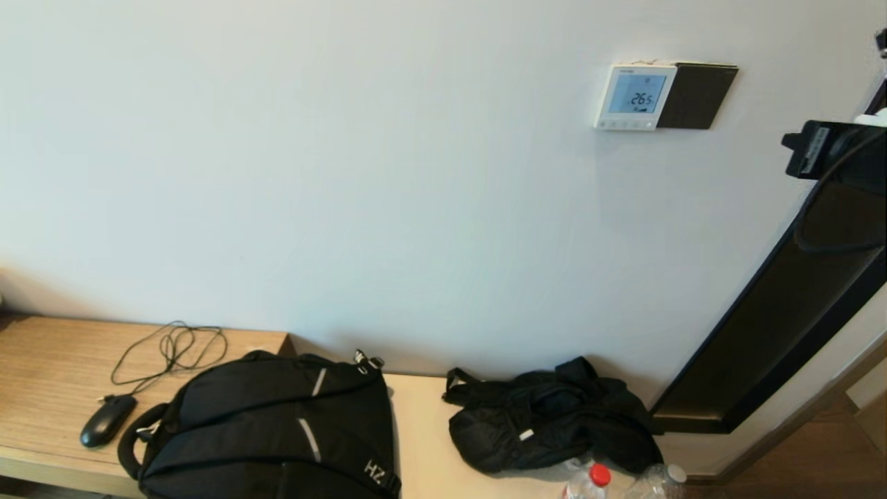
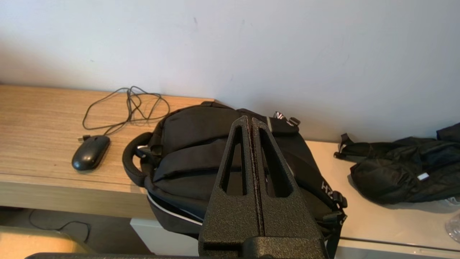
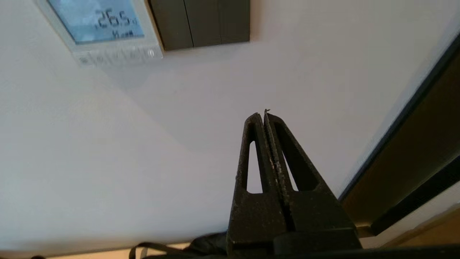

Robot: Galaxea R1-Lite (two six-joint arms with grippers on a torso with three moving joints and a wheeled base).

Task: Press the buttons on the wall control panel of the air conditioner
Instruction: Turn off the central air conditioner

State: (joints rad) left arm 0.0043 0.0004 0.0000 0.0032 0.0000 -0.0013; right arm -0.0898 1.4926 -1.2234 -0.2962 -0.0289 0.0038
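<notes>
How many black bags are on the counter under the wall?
2. A large backpack lies beside the mouse; a smaller crumpled bag lies to its right, near two bottles. Others may be out of view.

Both tools closed, empty

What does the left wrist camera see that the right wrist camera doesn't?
Only the left wrist view shows the shut left claw over a black backpack, a black mouse with its tangled cable, and the wooden desk.

Only the right wrist view shows the shut right claw, the control panel reading 26.5, its buttons and a dark switch plate.

Both show the white wall.
</notes>
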